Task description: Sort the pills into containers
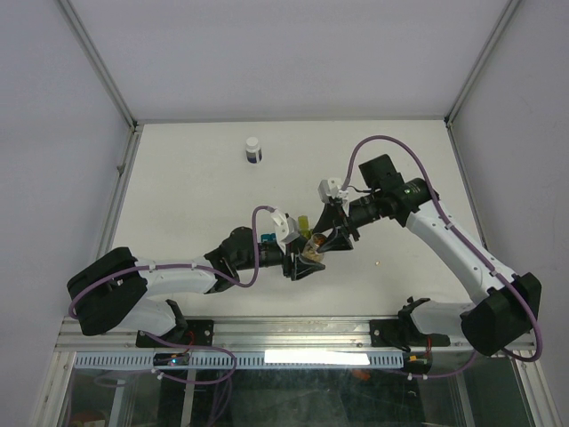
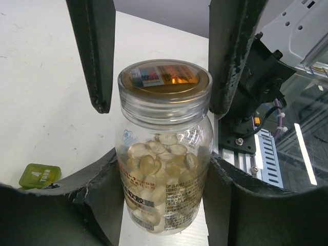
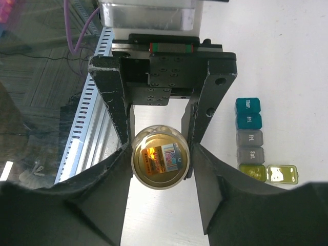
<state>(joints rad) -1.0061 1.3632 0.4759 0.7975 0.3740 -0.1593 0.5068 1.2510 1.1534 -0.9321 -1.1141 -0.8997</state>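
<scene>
**ITEM: PILL JAR, GOLD LID, HELD BETWEEN TWO CLAWS**

**Left claw** [image 2: 163, 171]: pinching the pill jar [image 2: 164, 200] across its lower body, one finger on each side. The jar's base is clear of the surface [image 1: 196, 178].

**Right claw** [image 2: 161, 105]: fingers straddle the gold lid [image 3: 160, 164]. One finger appears to touch the rim and a thin gap shows at the other. It has not clamped yet.

**Contents:** pills [image 2: 154, 164], pale cream and translucent, loose, filling much of the jar.

**Handling (judged):**
- The jar is rigid, with smooth clear walls that are probably slippery.
- The contents give it some weight.
- The best hold for opening is across the lid's outer rim, while the left claw keeps the body from turning.
- The pills are light and likely to roll, so they should be tipped out slowly.

**Nearby:** containers [image 3: 249, 138], a joined strip of teal, grey and yellow-green compartments, lie on the surface just beside the jar. The end compartment's flap [image 3: 282, 174] is open.

**Farther off:** a white-capped dark bottle [image 1: 253, 149] stands well apart, toward the far side.
</scene>
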